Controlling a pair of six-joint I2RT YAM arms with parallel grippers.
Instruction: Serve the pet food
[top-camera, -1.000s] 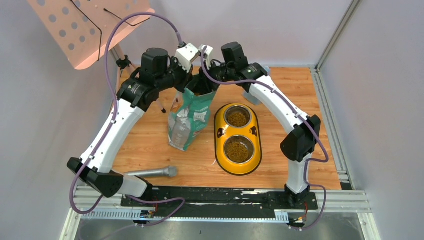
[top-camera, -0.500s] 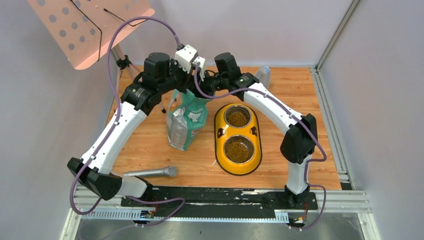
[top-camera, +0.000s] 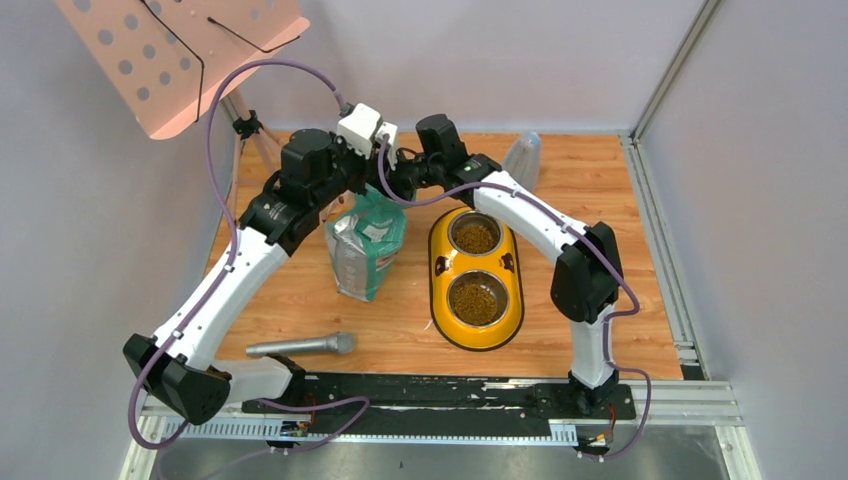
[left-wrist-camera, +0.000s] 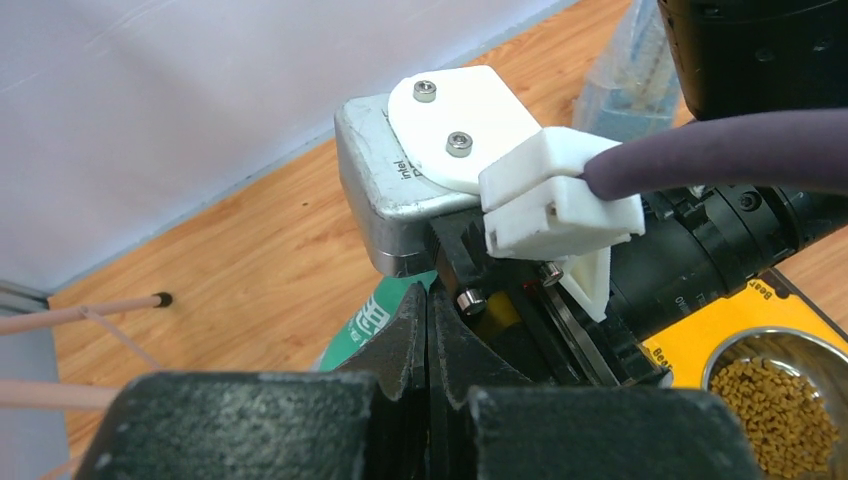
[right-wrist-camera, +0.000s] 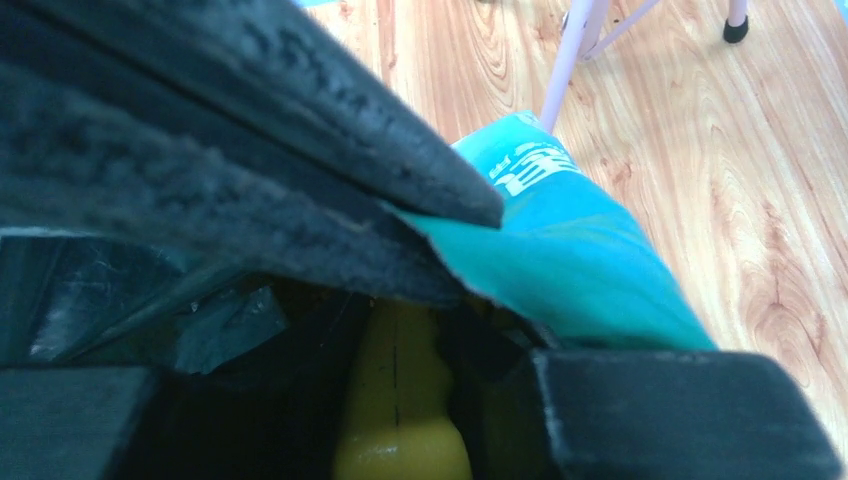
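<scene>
Item one: my left gripper (left-wrist-camera: 429, 310), fingers pressed shut on the top rim of the green bag (top-camera: 365, 245), which stands upright on the wooden table (top-camera: 300, 290). Item two: my right gripper (right-wrist-camera: 395, 350), just beside it at the bag's mouth, fingers closed on the handle of a yellow scoop (right-wrist-camera: 400, 440). Item three: pet food (top-camera: 476, 300), lying in both steel bowls of the yellow feeder (top-camera: 437, 270), right of the bag.
</scene>
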